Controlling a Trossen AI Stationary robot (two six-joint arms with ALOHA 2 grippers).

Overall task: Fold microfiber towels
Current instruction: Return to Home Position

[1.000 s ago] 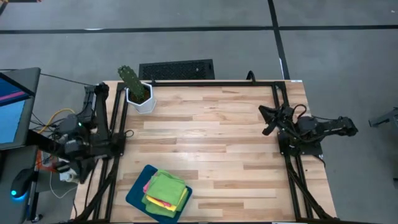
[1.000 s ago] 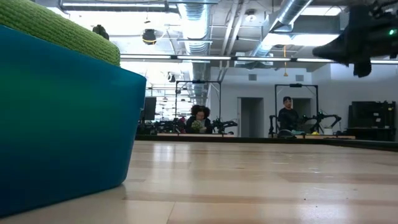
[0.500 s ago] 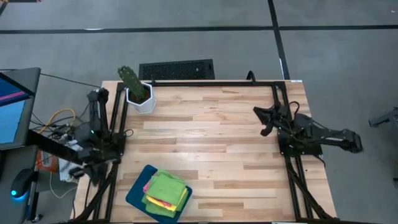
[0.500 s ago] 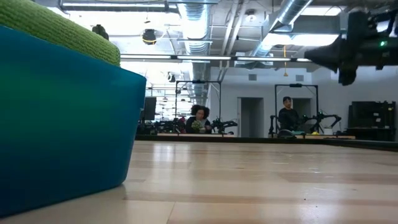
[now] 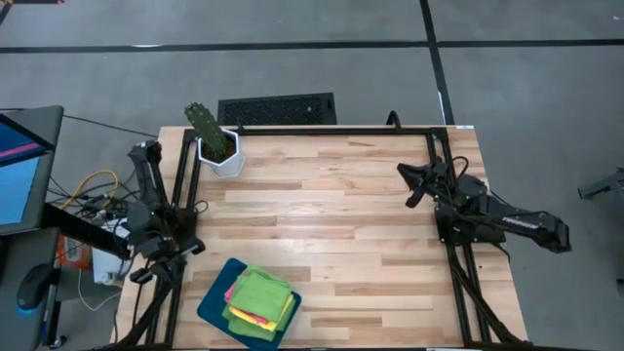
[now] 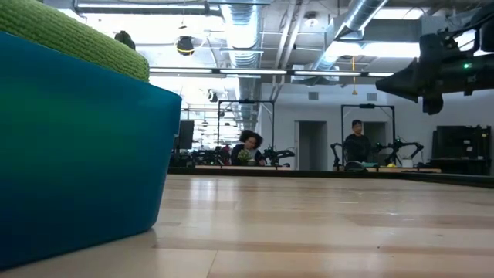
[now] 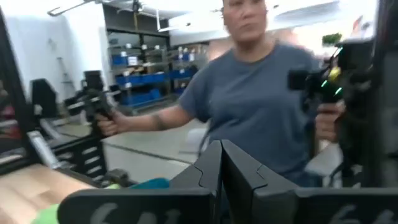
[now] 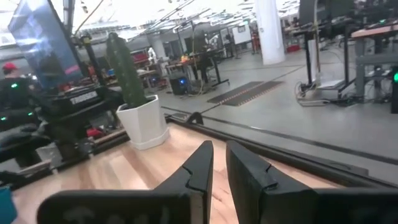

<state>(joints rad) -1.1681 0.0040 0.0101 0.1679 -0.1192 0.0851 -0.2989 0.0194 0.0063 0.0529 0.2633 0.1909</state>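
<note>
Towels: the microfiber towels [image 5: 258, 298] were stacked, lime green on top with pink and yellow edges showing, in the teal tray [image 5: 211, 304] at the table's 7 o'clock edge; none had been laid out for folding.
Left gripper: the left gripper [image 7: 220, 163] was held off the table's 9 o'clock side, fingers pressed together, nothing held.
Right gripper: the right gripper [image 5: 415, 186] was held above the table's 3 o'clock edge, fingers slightly apart, nothing between them, well apart from the stack.
Cactus: a potted cactus [image 5: 211, 139] was kept at 11 o'clock, leaving the table [image 5: 331, 224] centre as folding space.

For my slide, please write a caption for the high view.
Both arms wait at the table's sides; folded microfiber towels lie stacked on a teal tray.
</note>
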